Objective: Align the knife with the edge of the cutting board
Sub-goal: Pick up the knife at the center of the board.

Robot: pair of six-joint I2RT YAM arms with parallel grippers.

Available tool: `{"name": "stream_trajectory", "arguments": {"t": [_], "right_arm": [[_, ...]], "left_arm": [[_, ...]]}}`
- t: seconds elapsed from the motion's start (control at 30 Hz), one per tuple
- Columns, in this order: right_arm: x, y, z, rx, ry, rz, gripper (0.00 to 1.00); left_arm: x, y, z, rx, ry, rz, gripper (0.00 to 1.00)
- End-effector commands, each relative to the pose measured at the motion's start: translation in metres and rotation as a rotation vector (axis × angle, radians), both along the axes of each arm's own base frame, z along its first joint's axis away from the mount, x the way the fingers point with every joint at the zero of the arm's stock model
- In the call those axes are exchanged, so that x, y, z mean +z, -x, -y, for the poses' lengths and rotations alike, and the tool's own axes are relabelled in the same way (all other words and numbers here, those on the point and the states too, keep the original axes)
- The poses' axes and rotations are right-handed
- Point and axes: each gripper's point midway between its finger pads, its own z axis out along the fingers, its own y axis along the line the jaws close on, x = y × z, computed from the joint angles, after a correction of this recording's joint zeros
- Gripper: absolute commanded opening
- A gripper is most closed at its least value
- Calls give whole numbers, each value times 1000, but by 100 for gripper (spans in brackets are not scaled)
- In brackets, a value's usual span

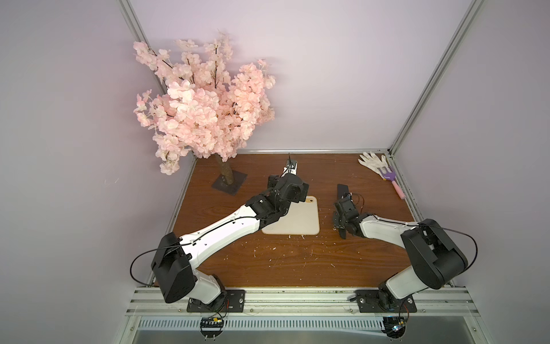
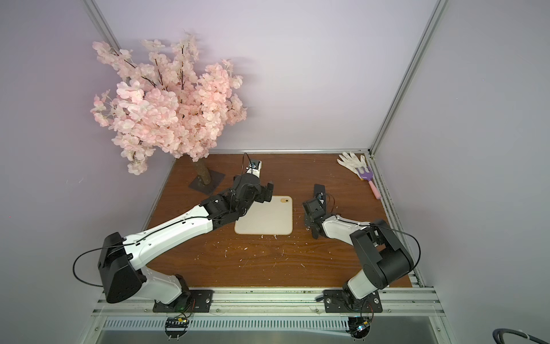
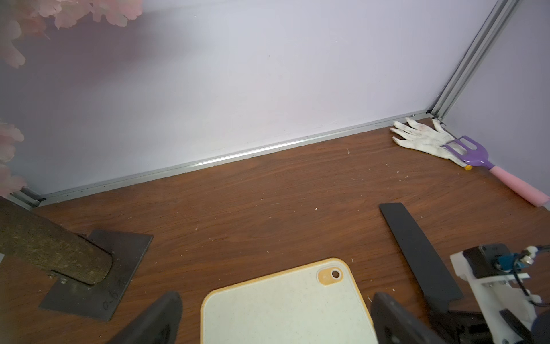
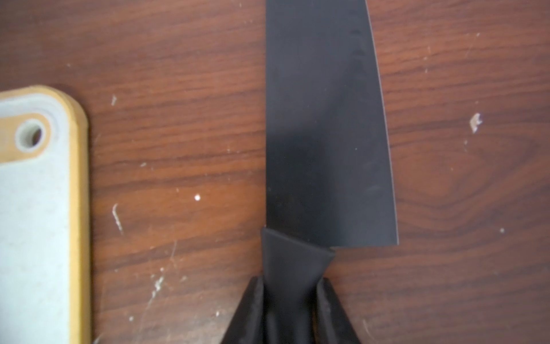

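The cream-white cutting board (image 1: 300, 222) (image 2: 268, 219) lies flat mid-table, its small hole at the far right corner. The matte-black knife (image 1: 342, 190) (image 2: 319, 190) lies on the wood to the right of the board, blade toward the back wall, with a strip of bare table between them. In the right wrist view the knife (image 4: 324, 134) runs roughly parallel to the board's edge (image 4: 79, 208). My right gripper (image 4: 293, 283) is shut on the knife's handle. My left gripper (image 3: 276, 300) hangs open above the board's (image 3: 285, 312) far left part, holding nothing.
A pink blossom tree stands on a dark square base (image 1: 229, 184) at the back left. A white glove (image 1: 372, 162) and a purple-pink toy rake (image 1: 391, 178) lie in the back right corner. Metal rails (image 1: 404, 184) border the table. Small white crumbs are scattered on the wood.
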Motion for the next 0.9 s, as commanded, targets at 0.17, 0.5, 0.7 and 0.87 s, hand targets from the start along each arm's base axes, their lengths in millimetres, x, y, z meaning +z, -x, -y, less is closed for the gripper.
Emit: {"name": "stream_trajectory", "arguments": {"t": [0.17, 0.5, 0.7, 0.87], "right_arm": [[2, 12, -4, 35, 20, -24, 2], [35, 7, -12, 54, 41, 60, 0], [52, 4, -18, 71, 36, 84, 0], [53, 4, -23, 92, 31, 88, 0]], "left_arm": [[2, 2, -5, 17, -14, 15, 100], [3, 1, -6, 25, -18, 19, 100], [3, 1, -7, 28, -21, 20, 100], [4, 1, -8, 32, -21, 24, 100]]}}
